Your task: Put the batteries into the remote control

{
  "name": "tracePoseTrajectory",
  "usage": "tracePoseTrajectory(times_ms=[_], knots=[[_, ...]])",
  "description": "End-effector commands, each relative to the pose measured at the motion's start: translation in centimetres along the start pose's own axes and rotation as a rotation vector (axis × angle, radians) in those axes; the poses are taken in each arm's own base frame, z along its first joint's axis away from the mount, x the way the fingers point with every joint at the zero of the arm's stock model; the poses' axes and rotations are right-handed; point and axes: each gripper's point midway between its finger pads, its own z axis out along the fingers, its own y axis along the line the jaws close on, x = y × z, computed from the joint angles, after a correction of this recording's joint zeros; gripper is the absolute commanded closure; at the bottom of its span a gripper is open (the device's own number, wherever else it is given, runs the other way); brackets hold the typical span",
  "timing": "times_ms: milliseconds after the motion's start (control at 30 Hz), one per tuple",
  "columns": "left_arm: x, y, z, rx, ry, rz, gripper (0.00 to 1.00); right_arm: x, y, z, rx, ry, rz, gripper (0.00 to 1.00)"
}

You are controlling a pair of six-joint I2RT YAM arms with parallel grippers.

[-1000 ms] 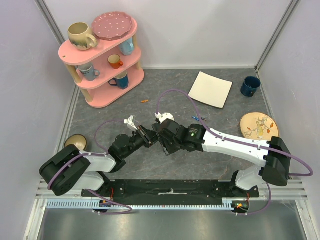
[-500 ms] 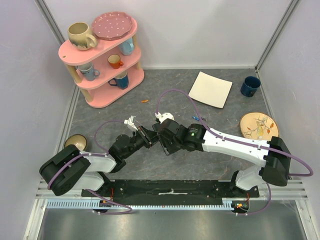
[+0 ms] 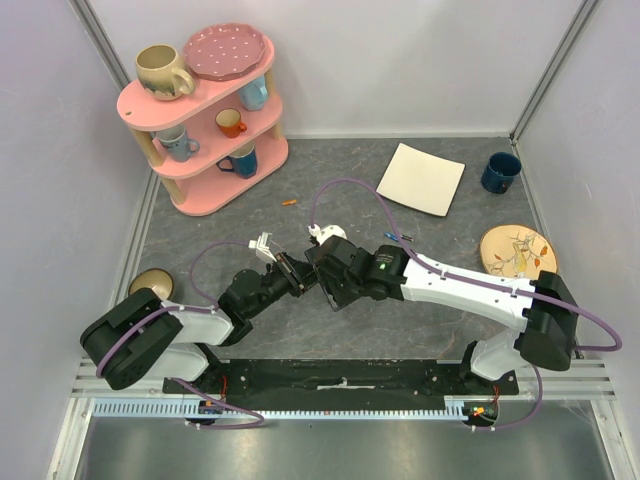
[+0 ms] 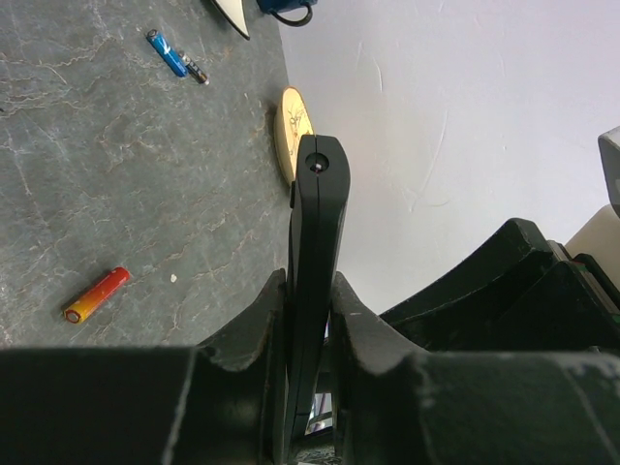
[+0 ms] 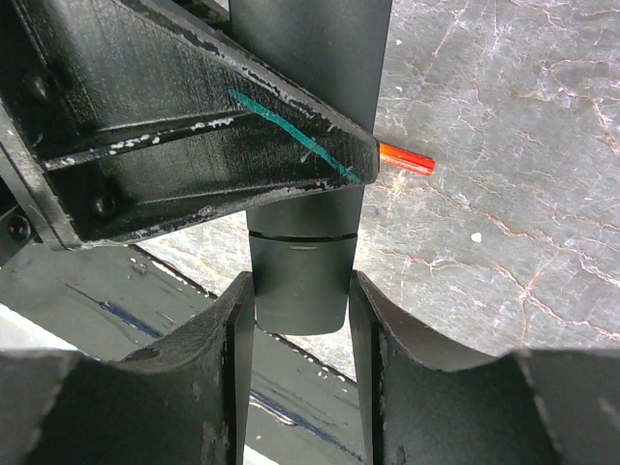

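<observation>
Left gripper (image 4: 308,315): clenched on the remote control (image 4: 316,223).
Right gripper (image 5: 300,315): grasping the remote's end.
Batteries (image 4: 96,294): loose on the table (image 4: 116,184).
Remaining: apparently all the loading.

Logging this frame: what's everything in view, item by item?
three-tier shelf: one, pink, back left
ceramic mugs on it: five, beige, orange, blues
dotted plate: one, pink, shelf top
square plate: one, white, back right
lone mug: one, dark blue, back right
round bird-motif plate: one, cream, right edge
small bowl: one, beige, left edge
thin cylindrical batteries: four, loose on table: orange near shelf, blue beside dark one, red-orange near hands
slim remote control: one, black, between both hands
left hand: shut on remote
right hand: shut on remote's end
</observation>
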Motion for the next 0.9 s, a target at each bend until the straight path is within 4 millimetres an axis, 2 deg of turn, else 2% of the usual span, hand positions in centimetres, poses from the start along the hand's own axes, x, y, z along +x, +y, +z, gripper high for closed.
tracePoseTrajectory(times_ms=[0,533,867], knots=[[1.4,-8.5,-1.1,0.321,0.08,-0.022,0.98,-2.8,-1.5,0.8,0.068,-0.088,0.031,0.78],[1.9,-8.6,-0.9,0.315,0.104,-0.018,0.98,-4.0,-2.6,0.8,0.085,-0.113,0.051,0.78],[2.4,-8.7,-0.7,0.315,0.119,-0.017,0.98,-4.7,-2.6,1.0,0.078,-0.119,0.052,0.78]])
